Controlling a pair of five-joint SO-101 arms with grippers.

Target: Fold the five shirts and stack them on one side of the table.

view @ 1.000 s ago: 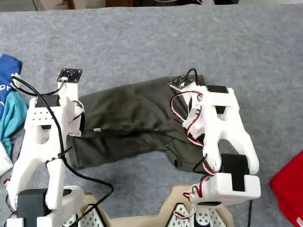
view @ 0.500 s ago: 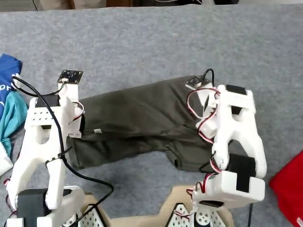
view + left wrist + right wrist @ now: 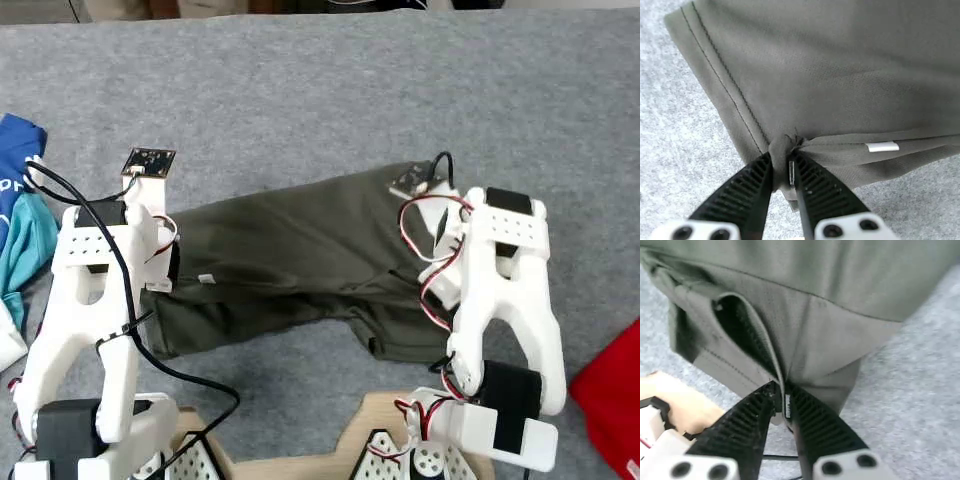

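Over the past second the right arm has swung outward, toward the red garment (image 3: pixel 612 400) at the table's right edge. That has drawn the olive-green shirt (image 3: pixel 290 255) from a slack, rumpled shape into a longer, flatter band across the grey table (image 3: pixel 300 90). The left arm has not shifted. The stretch looks like the smoothing step that comes ahead of a fold, so the fold itself is judged not yet made, and the stack not yet begun for this shirt. The left gripper (image 3: pixel 781 159) is clamped on a bunched pinch of the hem at the shirt's left end, beside the stitched edge, low over the cloth. The right gripper (image 3: pixel 782 390) is closed on a fold of fabric at the opposite end, near an open sleeve or seam. From above, both arms reach forward from the near edge, well apart, with the shirt lying between them near the table's middle. A blue garment (image 3: pixel 20 215) sits at the left edge.
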